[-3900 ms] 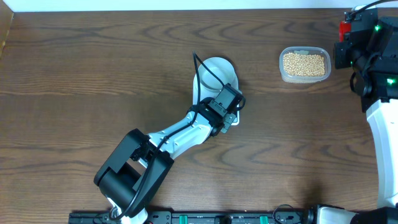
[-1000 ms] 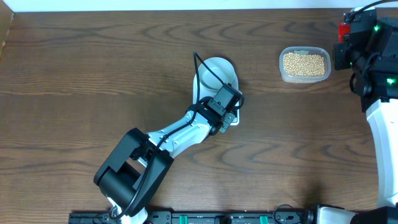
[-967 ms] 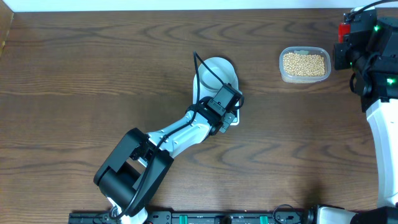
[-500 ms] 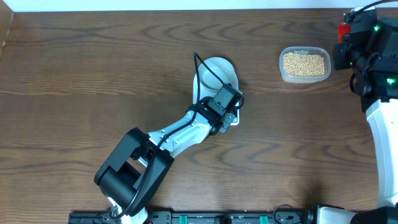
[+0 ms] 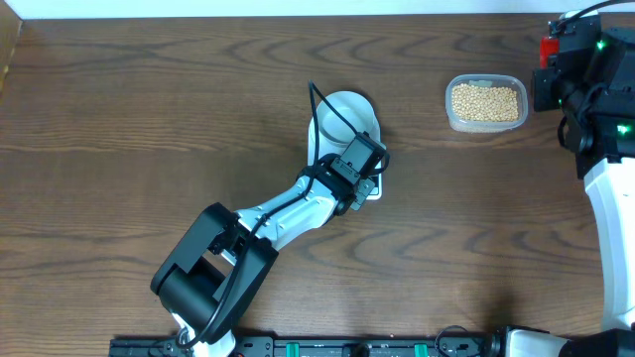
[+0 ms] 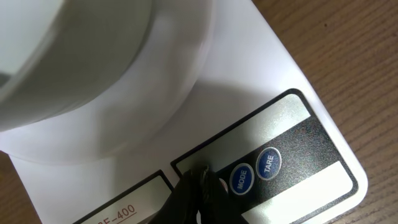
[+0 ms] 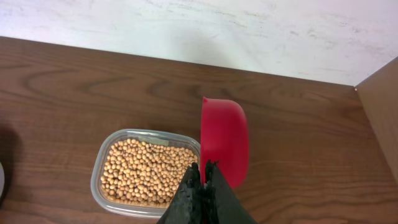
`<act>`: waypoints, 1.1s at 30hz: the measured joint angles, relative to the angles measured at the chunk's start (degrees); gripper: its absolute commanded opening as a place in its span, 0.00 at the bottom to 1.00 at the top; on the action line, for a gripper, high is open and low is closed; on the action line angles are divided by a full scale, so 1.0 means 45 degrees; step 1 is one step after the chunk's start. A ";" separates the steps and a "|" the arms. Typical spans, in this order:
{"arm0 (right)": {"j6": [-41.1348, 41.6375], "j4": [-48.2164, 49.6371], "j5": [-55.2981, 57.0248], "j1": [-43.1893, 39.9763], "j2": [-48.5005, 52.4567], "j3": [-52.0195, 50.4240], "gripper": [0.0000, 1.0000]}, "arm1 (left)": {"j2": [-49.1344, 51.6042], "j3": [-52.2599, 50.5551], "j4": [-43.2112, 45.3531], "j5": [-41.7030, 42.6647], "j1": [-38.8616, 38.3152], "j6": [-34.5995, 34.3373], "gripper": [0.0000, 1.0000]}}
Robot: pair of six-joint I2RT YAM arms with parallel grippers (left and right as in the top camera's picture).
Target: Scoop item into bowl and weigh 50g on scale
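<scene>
Tan-yellow beans fill a clear plastic tub on the wooden tabletop. They lie just below and to the left of the right hand in the wrist view. Its fingers are pinched together on a red scoop, held on edge above the tub's right end. Well apart, at mid-table, the white bowl sits on the scale. The left hand is closed and holds nothing, its tip at the scale's panel just beside the blue MODE button.
</scene>
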 measured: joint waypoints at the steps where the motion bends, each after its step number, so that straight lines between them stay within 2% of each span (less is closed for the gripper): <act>1: 0.0005 0.0000 0.0000 0.0000 0.0000 0.0000 0.01 | 0.0000 0.0000 0.0010 -0.0039 0.0000 0.0000 0.07; 12: 0.0000 0.0000 0.0000 0.0000 0.0000 0.0000 0.01 | -0.0175 -0.0015 -0.0117 -0.0083 0.0019 0.0000 0.07; 24: 0.0000 0.0000 0.0000 0.0000 0.0000 0.0000 0.01 | -0.2565 -0.0029 -0.0578 -0.0083 0.0019 0.0000 0.07; 33: 0.0000 -0.0092 0.0000 0.0000 0.0000 0.0000 0.01 | -0.2618 -0.0029 -0.1005 -0.0083 0.0019 0.0000 0.07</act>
